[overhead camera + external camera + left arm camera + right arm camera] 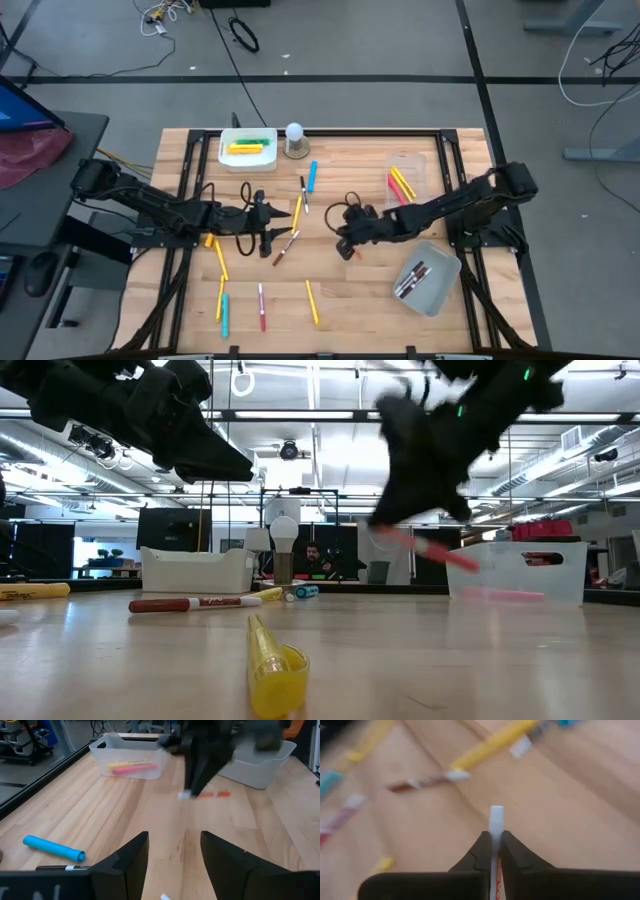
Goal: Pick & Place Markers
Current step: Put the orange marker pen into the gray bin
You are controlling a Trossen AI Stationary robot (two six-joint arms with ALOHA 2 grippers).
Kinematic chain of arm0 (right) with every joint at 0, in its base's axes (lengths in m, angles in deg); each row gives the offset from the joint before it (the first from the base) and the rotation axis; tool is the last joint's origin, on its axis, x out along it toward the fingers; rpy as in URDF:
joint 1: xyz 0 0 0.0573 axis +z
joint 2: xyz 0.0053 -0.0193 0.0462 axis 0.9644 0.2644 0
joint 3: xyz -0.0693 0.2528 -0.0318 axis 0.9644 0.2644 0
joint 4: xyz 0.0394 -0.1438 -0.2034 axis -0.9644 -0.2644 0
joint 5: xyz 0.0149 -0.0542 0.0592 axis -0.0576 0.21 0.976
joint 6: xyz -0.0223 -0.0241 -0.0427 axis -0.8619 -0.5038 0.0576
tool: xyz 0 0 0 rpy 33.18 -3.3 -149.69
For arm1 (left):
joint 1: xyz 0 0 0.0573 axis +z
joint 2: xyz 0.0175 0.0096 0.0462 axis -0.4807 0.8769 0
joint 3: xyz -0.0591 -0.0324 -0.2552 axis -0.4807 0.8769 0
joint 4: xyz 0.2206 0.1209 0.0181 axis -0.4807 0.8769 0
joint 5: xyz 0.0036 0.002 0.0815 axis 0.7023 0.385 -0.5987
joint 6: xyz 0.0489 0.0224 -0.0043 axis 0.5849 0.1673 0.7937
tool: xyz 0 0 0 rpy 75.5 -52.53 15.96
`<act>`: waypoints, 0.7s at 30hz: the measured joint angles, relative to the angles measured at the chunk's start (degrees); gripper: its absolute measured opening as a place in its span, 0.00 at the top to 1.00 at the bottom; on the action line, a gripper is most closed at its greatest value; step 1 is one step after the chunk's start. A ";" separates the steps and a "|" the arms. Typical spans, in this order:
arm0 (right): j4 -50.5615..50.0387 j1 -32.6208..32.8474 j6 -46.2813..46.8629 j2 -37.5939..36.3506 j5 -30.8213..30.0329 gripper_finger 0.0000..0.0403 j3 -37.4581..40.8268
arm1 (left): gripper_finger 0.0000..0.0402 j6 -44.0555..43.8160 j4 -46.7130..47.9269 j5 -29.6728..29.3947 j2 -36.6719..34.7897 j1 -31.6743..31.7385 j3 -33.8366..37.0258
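Several markers lie flat on the wooden table: a yellow one, a brown-red one, a blue one, and more toward the near left. My left gripper hovers open over the table's middle, just left of the yellow and brown-red markers; its fingers touch nothing. My right gripper is right of centre, shut on a red marker with a white end. My right gripper pinches the red marker between its two fingers, with the white end sticking out beside the fingertips. The marker lies across the fingers. In the low view it is lifted clear of the table and slants downward.
A white bin at the far left holds yellow and green markers. A clear bin at the far right holds red and yellow ones, and a bin at the near right holds dark ones. A white ball-topped object stands beside the white bin.
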State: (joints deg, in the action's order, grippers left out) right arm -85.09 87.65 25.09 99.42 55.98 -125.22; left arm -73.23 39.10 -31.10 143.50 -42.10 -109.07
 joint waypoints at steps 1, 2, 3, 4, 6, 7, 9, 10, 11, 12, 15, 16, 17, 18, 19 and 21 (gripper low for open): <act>0.10 0.70 -0.87 -1.99 -0.31 0.97 0.00 | 0.54 0.02 0.04 0.00 0.00 0.00 0.00; 0.23 1.70 -1.30 -4.15 -0.68 0.97 0.00 | 0.54 0.01 0.01 0.00 0.00 0.00 0.00; -0.21 2.96 -1.59 -6.59 -1.13 0.97 -0.02 | 0.54 0.01 0.02 0.00 0.00 0.00 0.00; -1.43 4.37 -1.59 -8.94 -2.14 0.97 -0.02 | 0.54 0.01 0.04 0.00 0.00 0.00 0.00; -4.12 7.75 -1.27 -13.72 -3.92 0.97 -0.02 | 0.54 0.04 0.02 0.00 0.00 0.00 0.00; -6.42 9.55 -0.01 -16.08 -5.21 0.97 -0.04 | 0.54 0.04 0.03 0.00 0.00 0.00 0.00; -12.96 13.21 4.95 -20.24 -7.47 0.97 -0.08 | 0.54 0.00 0.02 0.00 0.00 0.00 0.00; -17.09 15.25 8.21 -22.05 -8.40 0.98 -0.11 | 0.54 0.00 0.04 0.02 0.00 0.00 0.00; -21.88 17.29 12.29 -23.54 -9.24 0.98 -0.11 | 0.54 0.00 0.02 0.02 0.00 0.00 0.00; -26.81 19.25 17.17 -24.62 -10.20 0.98 -0.11 | 0.54 -0.01 0.01 0.02 0.00 0.00 0.00; -39.49 24.66 32.75 -25.86 -10.27 0.98 -0.11 | 0.54 -0.28 0.01 0.02 0.00 0.00 0.00; -42.59 26.26 37.39 -25.69 -10.22 0.98 -0.11 | 0.54 -0.28 0.00 0.02 0.00 0.00 0.00; -44.93 27.66 41.97 -25.23 -10.19 0.98 -0.11 | 0.54 -0.29 0.02 0.02 0.00 0.00 0.00; -46.74 28.81 46.41 -24.58 -10.04 0.98 -0.11 | 0.54 -0.28 0.04 0.02 0.00 0.00 0.00; -48.16 29.74 50.70 -23.79 -9.80 0.98 -0.11 | 0.54 -0.28 -0.02 0.02 0.00 0.01 0.00; -49.54 31.06 58.50 -21.75 -9.51 0.98 -0.11 | 0.54 -0.28 0.00 0.01 0.01 0.07 0.00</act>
State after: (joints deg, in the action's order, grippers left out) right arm -134.62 118.71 83.59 77.66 46.48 -125.33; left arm -73.51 39.10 -31.10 143.50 -42.03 -109.07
